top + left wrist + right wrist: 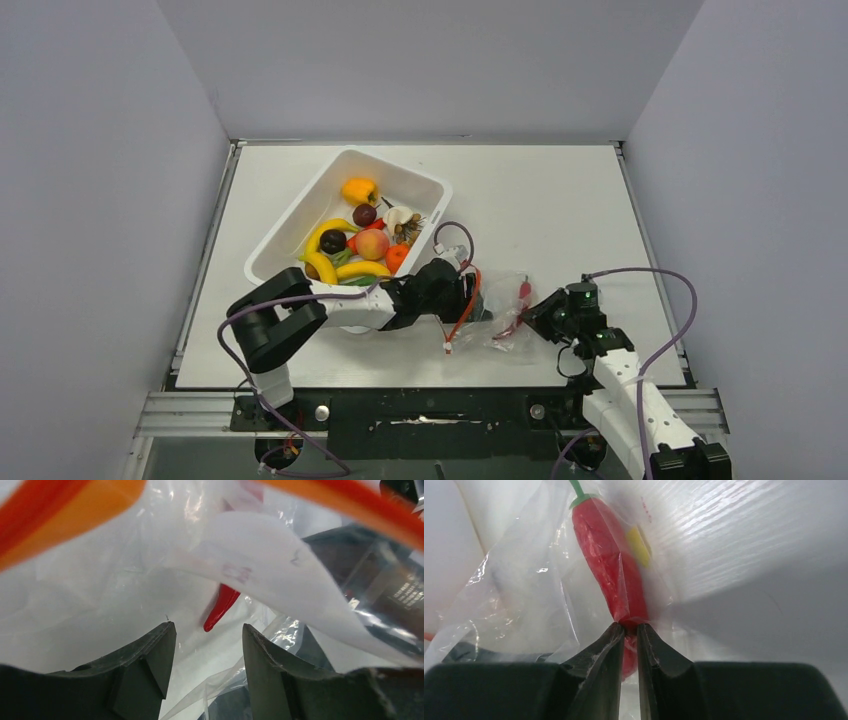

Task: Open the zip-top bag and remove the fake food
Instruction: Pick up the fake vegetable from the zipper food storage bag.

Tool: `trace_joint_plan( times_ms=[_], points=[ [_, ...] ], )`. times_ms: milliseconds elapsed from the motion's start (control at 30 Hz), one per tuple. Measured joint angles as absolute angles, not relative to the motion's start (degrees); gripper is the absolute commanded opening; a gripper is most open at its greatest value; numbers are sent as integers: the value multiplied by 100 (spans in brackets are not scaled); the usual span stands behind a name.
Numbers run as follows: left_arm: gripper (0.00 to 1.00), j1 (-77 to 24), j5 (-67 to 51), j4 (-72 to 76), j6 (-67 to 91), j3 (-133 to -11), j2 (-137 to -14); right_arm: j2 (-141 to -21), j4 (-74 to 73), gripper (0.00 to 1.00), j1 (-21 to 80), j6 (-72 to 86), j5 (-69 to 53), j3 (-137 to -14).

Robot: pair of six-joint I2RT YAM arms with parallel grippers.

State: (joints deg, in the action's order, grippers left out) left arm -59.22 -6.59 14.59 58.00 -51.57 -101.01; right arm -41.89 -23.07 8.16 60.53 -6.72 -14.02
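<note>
Right pincer (pixel 626 626) is clamped on the tip of the red chili (pixel 611 565) through the zip-top bag (pixel 505 315) film. Left pincer (pixel 207 630) has its jaws apart with nothing gripped, poked into the bag mouth. Bag lies by the surface's (pixel 560 200) near edge, right of centre; other fake food (pixel 355 240) sits in the white tub (pixel 295 215) toward the left edge.

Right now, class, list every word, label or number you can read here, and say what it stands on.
None can be read.
Faint pink print on the zip-top bag: too blurred to read.
White lettering on the dark housing behind it: too small and blurred.
</note>
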Motion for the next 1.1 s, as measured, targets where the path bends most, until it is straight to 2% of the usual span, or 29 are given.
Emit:
trace_joint_plan(
  times_ms=[267,667,767,867,967,1100],
  points=[
    [50,-6139,-996,1444,5690,-5382,-10691,-4117,-1715,12,777,6281,-1105,-819],
    [48,-6248,-1081,1140,5240,-5721,-10812,-4099,-1603,11,749,6237,-1295,-757],
    [41,-6252,-1293,1194,5207,-5841,-10969,-4099,-1584,11,749,6211,-1343,-746],
    [28,-6252,-1446,1278,5223,-5854,-11085,-4099,-1584,11,749,6193,-1385,-740],
    [22,-6254,-1496,1280,5223,-5854,-11091,-4097,-1581,11,749,6184,-1409,-738],
    [9,-6254,-1391,1236,5212,-5854,-11091,-4058,-1605,10,746,6176,-1404,-733]
  ],
)
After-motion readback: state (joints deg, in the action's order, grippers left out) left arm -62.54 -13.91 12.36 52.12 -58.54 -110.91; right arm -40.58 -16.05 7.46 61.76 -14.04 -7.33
